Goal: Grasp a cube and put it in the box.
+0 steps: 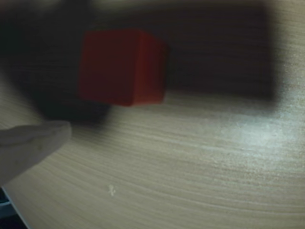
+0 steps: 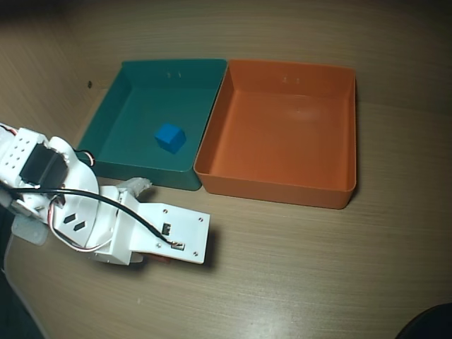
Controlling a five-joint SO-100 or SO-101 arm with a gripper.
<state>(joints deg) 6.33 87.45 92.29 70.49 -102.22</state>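
The orange cube [image 1: 121, 67] fills the upper middle of the wrist view, resting on the wooden table in dark shadow. One white finger [image 1: 38, 140] reaches in from the left edge, below and left of the cube and apart from it. In the overhead view my gripper [image 2: 155, 240] hangs over the table's front left and covers the cube almost entirely; only an orange sliver [image 2: 161, 260] shows under its lower edge. The jaws look open, with nothing held. The box [image 2: 282, 185], a large shallow orange tray, sits up and to the right of the gripper.
A teal tray [image 2: 116, 95] of equal size touches the box's left wall and holds a small blue cube [image 2: 170, 137]. The arm's white body and black cable [image 2: 42, 169] occupy the left edge.
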